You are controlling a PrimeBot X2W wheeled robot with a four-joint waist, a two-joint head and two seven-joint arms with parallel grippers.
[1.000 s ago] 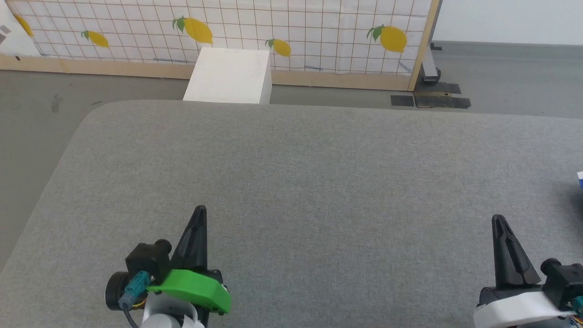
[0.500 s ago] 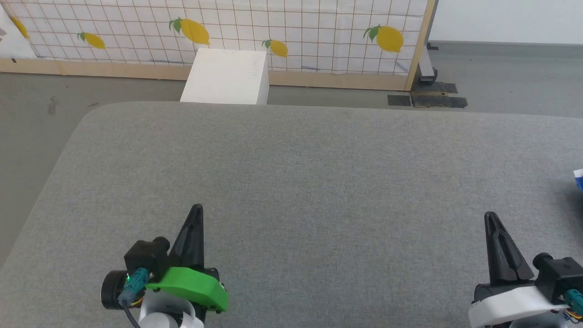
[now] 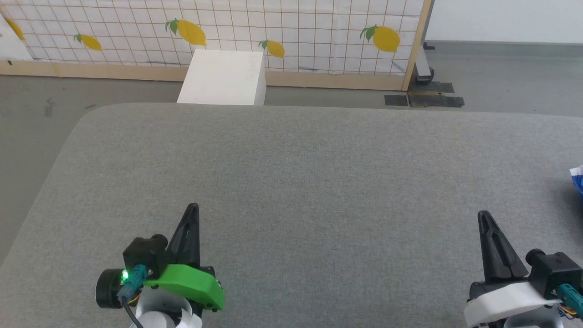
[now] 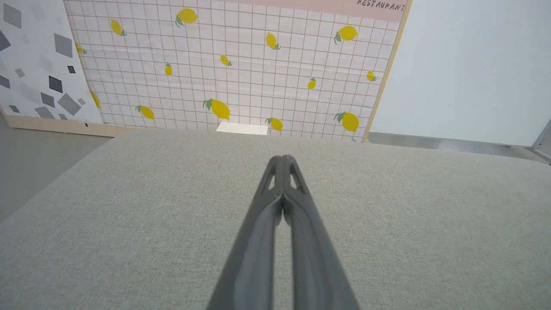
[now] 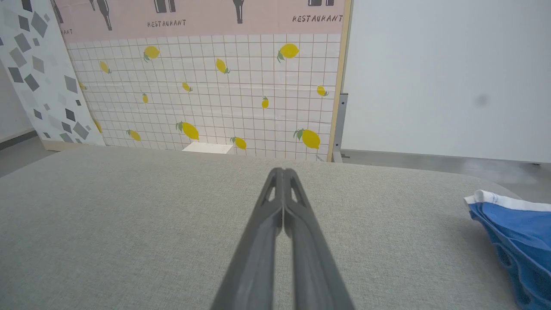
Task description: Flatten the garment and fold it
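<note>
The garment, blue fabric with a white trimmed edge, lies on the grey padded table at the far right; a small corner of the garment peeks in at the head view's right edge. My right gripper is shut and empty at the lower right, a little left of the garment and apart from it. Low on the left, my left gripper is shut and empty over bare table. Both point towards the far edge, with the right gripper and the left gripper each showing fingers pressed together.
The grey padded table spans the scene, with a rounded far-left corner. Beyond its far edge stand a white box on the floor and a lemon-patterned panel. A metal stand foot sits at the panel's right end.
The head view has shifted slightly, so the scene has slid a little left and the garment's corner shows a bit more. Both grippers stay shut.
</note>
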